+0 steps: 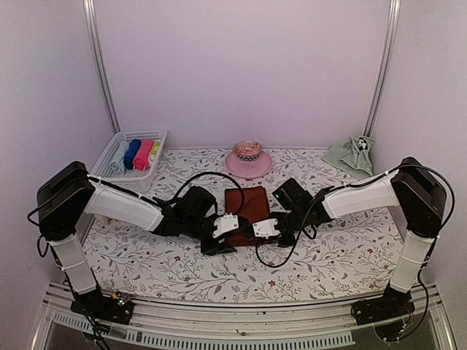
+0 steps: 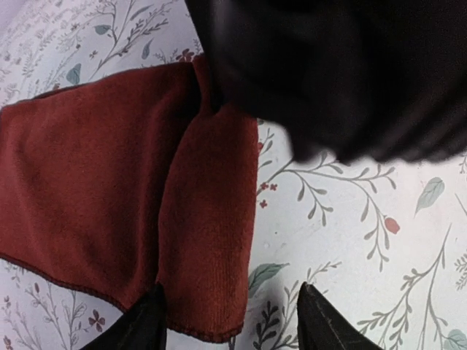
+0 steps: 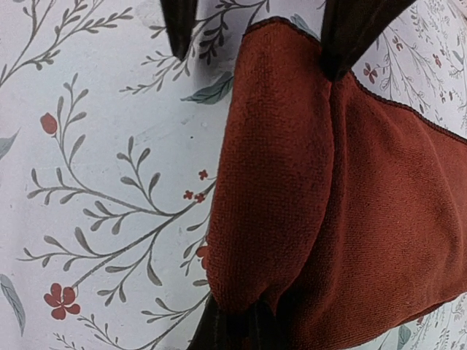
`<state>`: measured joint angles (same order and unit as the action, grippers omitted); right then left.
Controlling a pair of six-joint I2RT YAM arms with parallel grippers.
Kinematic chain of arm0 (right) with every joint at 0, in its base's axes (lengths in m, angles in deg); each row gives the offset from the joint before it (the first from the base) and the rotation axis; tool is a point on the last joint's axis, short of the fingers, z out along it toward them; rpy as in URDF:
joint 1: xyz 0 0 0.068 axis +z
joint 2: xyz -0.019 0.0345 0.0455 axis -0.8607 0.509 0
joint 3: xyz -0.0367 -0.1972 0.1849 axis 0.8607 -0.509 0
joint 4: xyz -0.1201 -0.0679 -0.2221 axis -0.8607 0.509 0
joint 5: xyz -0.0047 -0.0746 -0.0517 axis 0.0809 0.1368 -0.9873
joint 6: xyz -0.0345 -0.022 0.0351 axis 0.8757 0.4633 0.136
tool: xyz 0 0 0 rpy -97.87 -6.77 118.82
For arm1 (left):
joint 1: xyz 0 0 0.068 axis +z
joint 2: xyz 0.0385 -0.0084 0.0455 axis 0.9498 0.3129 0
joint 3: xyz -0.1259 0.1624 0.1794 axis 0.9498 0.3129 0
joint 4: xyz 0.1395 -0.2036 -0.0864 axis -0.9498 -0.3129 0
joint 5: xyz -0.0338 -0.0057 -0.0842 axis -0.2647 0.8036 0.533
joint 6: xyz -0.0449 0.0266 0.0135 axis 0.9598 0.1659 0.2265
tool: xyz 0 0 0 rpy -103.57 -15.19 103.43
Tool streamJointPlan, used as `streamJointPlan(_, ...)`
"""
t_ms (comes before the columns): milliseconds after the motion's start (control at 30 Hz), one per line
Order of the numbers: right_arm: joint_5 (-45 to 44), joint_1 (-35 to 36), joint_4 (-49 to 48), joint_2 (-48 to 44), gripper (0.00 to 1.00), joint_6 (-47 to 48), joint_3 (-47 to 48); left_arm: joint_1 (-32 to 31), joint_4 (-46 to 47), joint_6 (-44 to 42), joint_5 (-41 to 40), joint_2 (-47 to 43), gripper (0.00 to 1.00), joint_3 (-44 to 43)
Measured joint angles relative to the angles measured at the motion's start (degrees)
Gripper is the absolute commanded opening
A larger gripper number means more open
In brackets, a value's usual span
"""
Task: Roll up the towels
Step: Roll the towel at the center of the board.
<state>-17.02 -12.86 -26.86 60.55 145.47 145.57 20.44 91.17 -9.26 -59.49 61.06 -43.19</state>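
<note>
The right hand (image 3: 237, 332) was pinched shut on the folded edge of the red towel (image 1: 246, 203), the edge farthest from the pink dish (image 1: 248, 157), likely to start the roll, while the left hand (image 2: 230, 324) gaped open beside it and the green towel (image 1: 354, 154) lay crumpled right of the dish.

The dark red-brown towel (image 1: 246, 203) lies flat at centre, its near edge folded over — the sage green towel (image 1: 354, 154) sits crumpled far right.
</note>
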Motion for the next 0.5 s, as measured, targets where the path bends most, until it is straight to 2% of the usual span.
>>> streamJointPlan(167,3.13,-1.36,4.76,1.68,0.03,-2.40,3.58,-0.20,4.13,-1.01,-2.34,-3.65,0.73,5.09)
streamJointPlan(367,8.00,-3.63,12.20,4.55,0.02,-3.85,8.98,-1.27,13.09,-3.65,-6.08,-10.69,0.70,12.87)
streamJointPlan(500,12.92,-5.20,20.09,8.20,0.02,-4.48,15.10,-4.85,19.61,-7.67,-9.51,-12.57,0.69,16.61)
